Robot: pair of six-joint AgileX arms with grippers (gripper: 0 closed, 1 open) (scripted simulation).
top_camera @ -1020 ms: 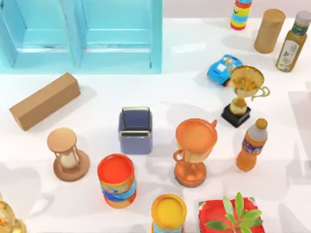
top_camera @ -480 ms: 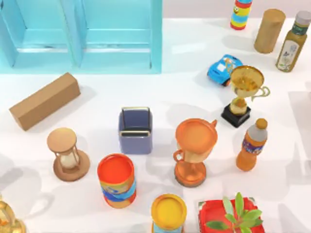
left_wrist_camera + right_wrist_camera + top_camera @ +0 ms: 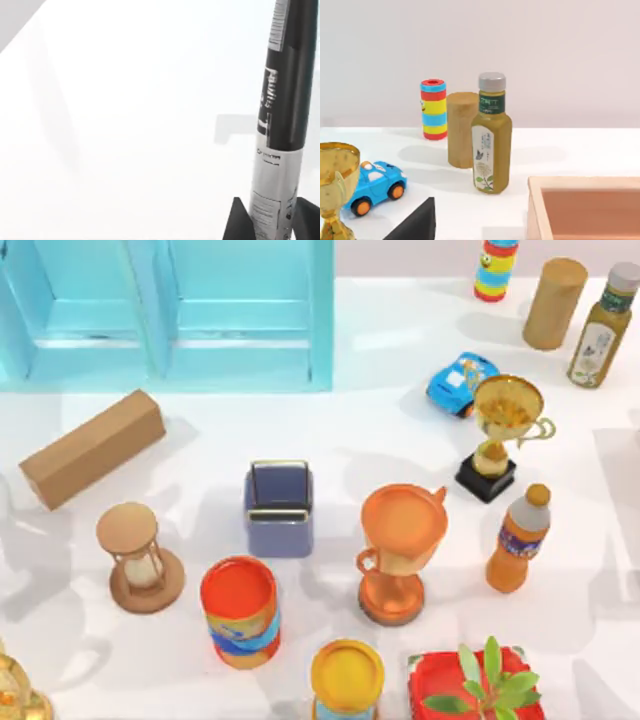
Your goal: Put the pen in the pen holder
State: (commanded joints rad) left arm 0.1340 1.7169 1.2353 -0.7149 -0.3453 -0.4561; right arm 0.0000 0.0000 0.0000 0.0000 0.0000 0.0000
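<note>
Gripping the pen (image 3: 280, 120), the left gripper (image 3: 267, 225) has its dark fingers (image 3: 237, 222) closed on the silver lower barrel; the black upper barrel rises over bare white table (image 3: 125, 125). Right gripper: jaw state cannot be told. Its wrist view shows a green tea bottle (image 3: 491, 135), a wooden cylinder (image 3: 461, 129) behind it, a striped can (image 3: 434, 109), a blue toy car (image 3: 376, 186). Top view: pen holder (image 3: 279, 508) upright mid-table, between hourglass (image 3: 140, 558) and orange trophy cup (image 3: 402, 550), red-topped can (image 3: 239, 611) nearer.
</note>
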